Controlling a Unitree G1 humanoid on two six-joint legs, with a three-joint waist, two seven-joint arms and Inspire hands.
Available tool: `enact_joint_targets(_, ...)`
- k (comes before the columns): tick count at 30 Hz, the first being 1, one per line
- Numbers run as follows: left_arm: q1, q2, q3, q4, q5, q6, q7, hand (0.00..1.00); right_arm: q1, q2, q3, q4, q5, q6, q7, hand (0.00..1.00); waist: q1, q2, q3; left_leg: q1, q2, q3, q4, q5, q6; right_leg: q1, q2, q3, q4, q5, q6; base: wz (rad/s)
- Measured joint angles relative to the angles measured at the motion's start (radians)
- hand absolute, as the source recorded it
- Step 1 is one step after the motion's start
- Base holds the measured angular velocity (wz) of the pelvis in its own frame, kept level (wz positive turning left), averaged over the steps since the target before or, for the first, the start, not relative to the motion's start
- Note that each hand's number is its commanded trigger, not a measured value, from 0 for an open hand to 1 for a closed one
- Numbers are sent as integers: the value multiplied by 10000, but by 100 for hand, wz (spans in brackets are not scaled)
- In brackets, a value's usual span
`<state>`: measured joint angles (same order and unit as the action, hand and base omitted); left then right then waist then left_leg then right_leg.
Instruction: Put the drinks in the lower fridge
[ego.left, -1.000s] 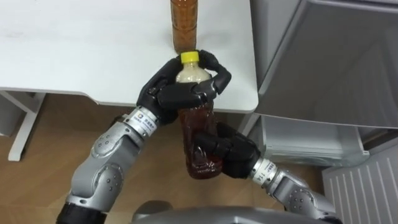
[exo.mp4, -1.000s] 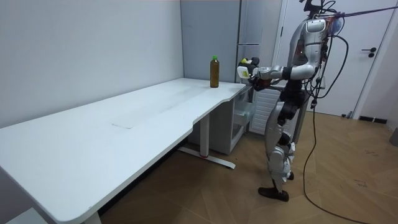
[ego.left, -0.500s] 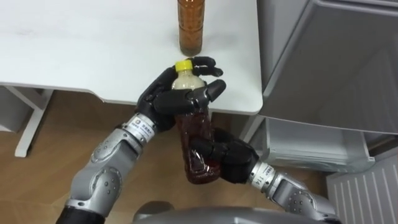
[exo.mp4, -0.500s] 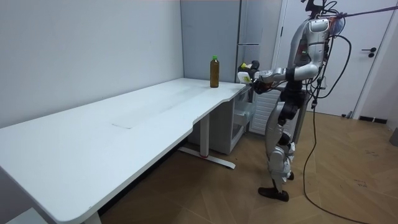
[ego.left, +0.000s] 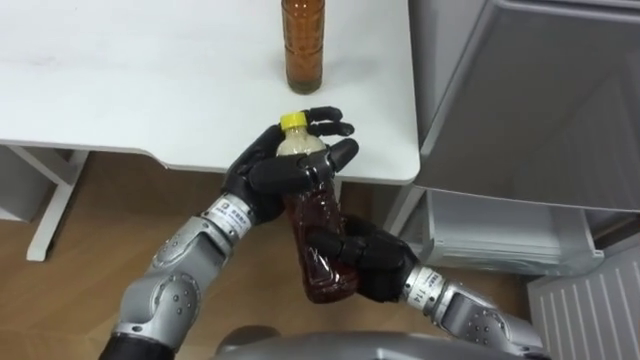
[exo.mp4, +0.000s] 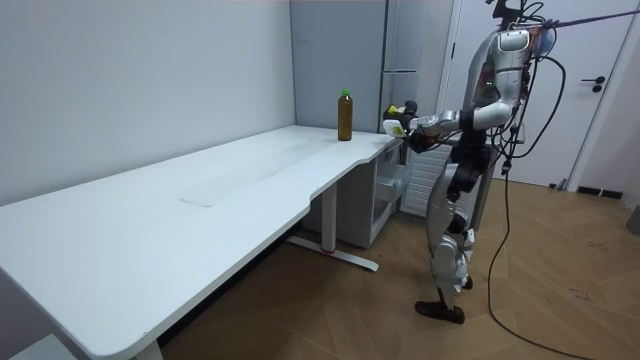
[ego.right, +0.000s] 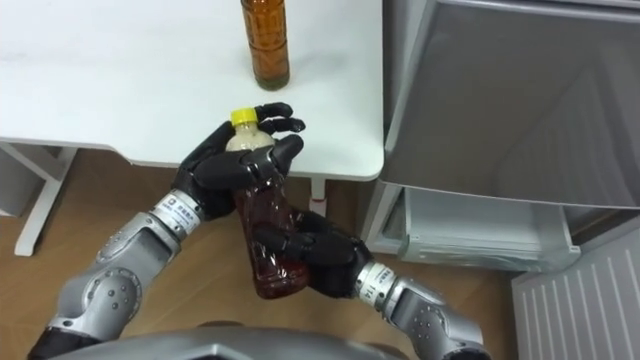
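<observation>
A bottle of brown tea with a yellow cap (ego.left: 320, 240) is held upright between both hands, in front of the table's near right corner. My right hand (ego.left: 365, 262) is curled round its lower half. My left hand (ego.left: 262, 170) lies against its neck and shoulder with the fingers (ego.left: 338, 127) straightened past the cap. A second brown bottle (ego.left: 303, 45), with a green cap in the room view (exo.mp4: 345, 115), stands on the white table (ego.left: 120, 80) just beyond. In the room view I stand at the table's end by the fridge (exo.mp4: 395, 60).
The grey fridge front (ego.left: 530, 90) rises at the right. Below it a pale lower compartment (ego.left: 500, 235) stands open near floor level. The table's rounded corner (ego.left: 405, 170) sits close behind the held bottle. Wooden floor lies underneath.
My left hand's fingers have uncurled from the bottle's neck and now stretch out straight. The bottle has tilted and sunk slightly. The right hand keeps its grip.
</observation>
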<state>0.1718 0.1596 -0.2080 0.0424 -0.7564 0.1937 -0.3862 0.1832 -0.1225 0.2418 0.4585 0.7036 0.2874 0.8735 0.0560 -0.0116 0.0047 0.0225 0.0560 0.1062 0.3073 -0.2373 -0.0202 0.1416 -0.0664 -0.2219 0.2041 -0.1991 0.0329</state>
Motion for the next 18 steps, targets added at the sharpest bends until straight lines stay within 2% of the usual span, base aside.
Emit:
enact_joint_targets(3,-1,-46,-6,274,0,-17,-212,2,-1,-70,6,58,-62,93,3,100,-104,-51,22,-13,0,0,-1,0,0,-26,-4,-16,8,-1,1,0)
enact_joint_targets(4,0,-46,-8,326,0,-17,-233,100,-1,-69,9,88,-79,107,3,100,-128,-73,30,-19,0,0,0,0,0,-39,-4,-16,11,-1,1,0)
enact_joint_targets(6,-3,-45,-13,612,-2,-50,-374,100,-21,-76,97,258,-82,112,-34,100,-223,-158,66,-61,0,0,26,0,-1,-86,-5,-11,20,-1,1,0)
enact_joint_targets(8,-4,-78,-72,733,-2,-75,-382,100,-21,-76,120,360,-84,113,-37,100,-232,-227,68,-165,0,2,74,0,0,-199,-6,-14,30,-1,0,0)
enact_joint_targets(11,-16,-125,-177,1101,10,-335,-395,100,-23,-93,133,473,-121,113,-125,100,-253,-261,93,-338,0,-2,167,-7,12,-292,-17,-19,108,-1,1,0)
enact_joint_targets(14,-46,-124,-300,1388,17,-519,-374,100,-28,-107,228,546,-116,113,-282,100,-253,-198,132,-382,2,-1,201,-13,21,-337,-19,-17,150,-1,1,0)
enact_joint_targets(18,-45,-122,-425,1625,18,-707,-347,100,-42,-141,390,543,-101,113,-495,100,-269,-30,141,-474,4,-6,225,-10,23,-428,-22,-19,184,0,0,0)
